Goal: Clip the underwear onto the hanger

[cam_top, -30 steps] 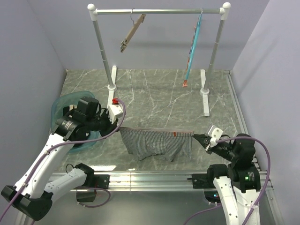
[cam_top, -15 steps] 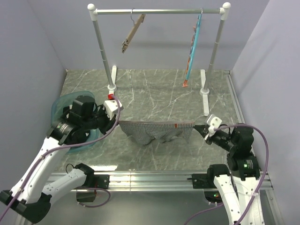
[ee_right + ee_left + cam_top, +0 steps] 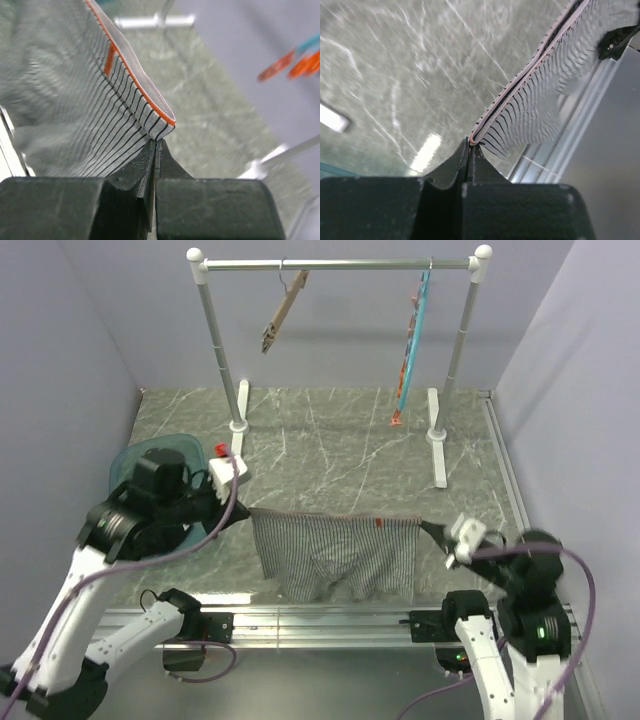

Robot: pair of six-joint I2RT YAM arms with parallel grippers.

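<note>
The grey-and-white striped underwear (image 3: 335,556) hangs stretched by its waistband between my two grippers, above the near part of the table, legs dangling. My left gripper (image 3: 243,508) is shut on the waistband's left end (image 3: 472,140). My right gripper (image 3: 430,529) is shut on the right end (image 3: 162,131). A small orange tag (image 3: 378,527) shows on the waistband, also seen as an orange tag (image 3: 110,57) in the right wrist view. The wooden hanger (image 3: 283,309) hangs tilted from the rack bar (image 3: 340,264) at the back left, far from both grippers.
A teal-blue hanger with orange clips (image 3: 410,340) hangs at the rack's right. The rack's white posts and feet (image 3: 438,440) stand on the marble table. A teal basket (image 3: 150,455) sits behind my left arm. A metal rail (image 3: 330,620) runs along the near edge.
Both grippers moved upward with the underwear; the garment now hangs full length instead of bunched on the table.
</note>
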